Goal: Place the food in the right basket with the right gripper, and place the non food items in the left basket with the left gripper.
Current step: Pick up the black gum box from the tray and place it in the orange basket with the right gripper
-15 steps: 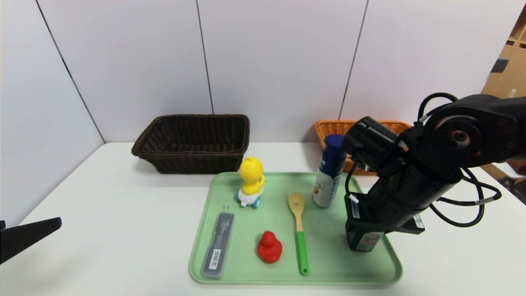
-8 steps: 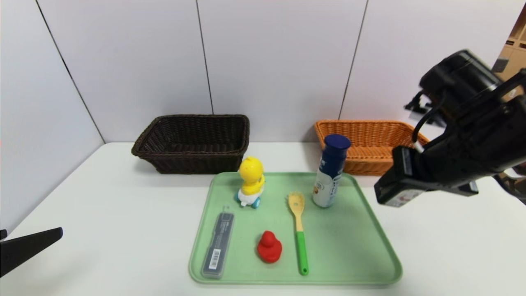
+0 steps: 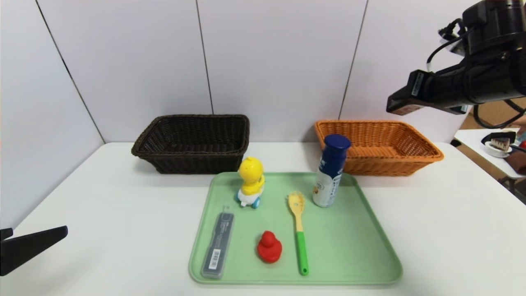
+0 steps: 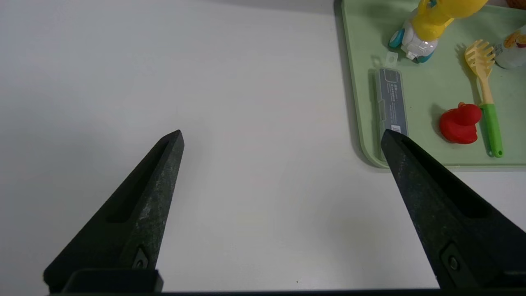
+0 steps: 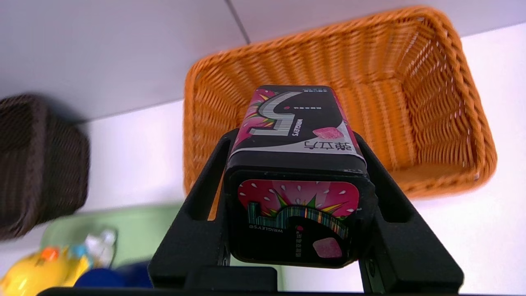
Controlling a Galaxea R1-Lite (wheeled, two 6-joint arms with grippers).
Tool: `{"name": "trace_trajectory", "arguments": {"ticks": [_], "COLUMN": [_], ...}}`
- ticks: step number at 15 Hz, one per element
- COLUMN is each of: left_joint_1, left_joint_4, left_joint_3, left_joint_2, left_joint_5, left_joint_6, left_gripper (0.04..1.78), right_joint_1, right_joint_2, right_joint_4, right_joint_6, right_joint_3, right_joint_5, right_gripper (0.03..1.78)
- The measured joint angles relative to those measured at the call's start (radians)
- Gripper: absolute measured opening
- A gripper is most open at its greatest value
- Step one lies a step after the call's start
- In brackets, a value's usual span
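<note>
My right gripper [image 3: 411, 92] is shut on the small black carton with red-pink print [image 5: 294, 164] and holds it high above the orange basket [image 3: 382, 148], which also shows in the right wrist view [image 5: 411, 102]. The white bottle with the blue cap [image 3: 330, 172], yellow duck toy [image 3: 250, 181], red duck [image 3: 269, 246], pasta fork [image 3: 299, 230] and grey case [image 3: 218, 244] sit on the green tray. The dark brown basket [image 3: 193, 142] stands at the back left. My left gripper [image 4: 282, 135] is open over bare table, left of the tray.
The green tray [image 3: 370, 246] lies in the middle of the white table, in front of both baskets. A white wall rises right behind the baskets. A second small table with a dish [image 3: 499, 144] is at the far right.
My right gripper lifted the black carton off the tray's right side and carried it up and back to high above the orange basket. The left gripper barely moved.
</note>
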Motion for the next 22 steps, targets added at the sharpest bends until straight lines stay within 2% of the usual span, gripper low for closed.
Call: {"name": "trace_trajectory", "arguments": {"ticks": [4,8,11,13,19,20,22], "left_joint_1": [0.000,0.002,0.001,0.000,0.000,0.000,0.000], "left_joint_4": [0.000,0.005,0.005,0.004,0.002,0.002,0.002], "left_joint_3": [-0.036,-0.046,-0.044,-0.040,-0.036,-0.036,-0.034], "left_joint_2": [0.020,0.027,0.029,0.031,0.042,0.044,0.049], "left_joint_5": [0.000,0.000,0.001,0.000,-0.001,-0.003,-0.005], "left_joint_6": [-0.001,-0.001,-0.001,-0.001,-0.001,-0.001,-0.001], "left_gripper": [1.69,1.69,1.69,1.69,1.69,1.69,1.69], "right_joint_1": [-0.040,-0.084,-0.101,-0.110,-0.113,-0.111,-0.099], "right_joint_2": [0.165,0.296,0.337,0.353,0.368,0.367,0.364], "right_joint_4": [-0.087,-0.090,-0.087,-0.081,-0.075,-0.076,-0.075], "right_joint_6": [0.001,0.001,-0.001,-0.003,0.011,0.024,0.088], "right_joint_3": [-0.046,-0.096,-0.103,-0.101,-0.102,-0.107,-0.138], "right_joint_5": [-0.007,-0.011,-0.063,-0.076,-0.067,-0.065,-0.074], "right_gripper": [0.80,0.80,0.80,0.80,1.25,1.31,1.40]}}
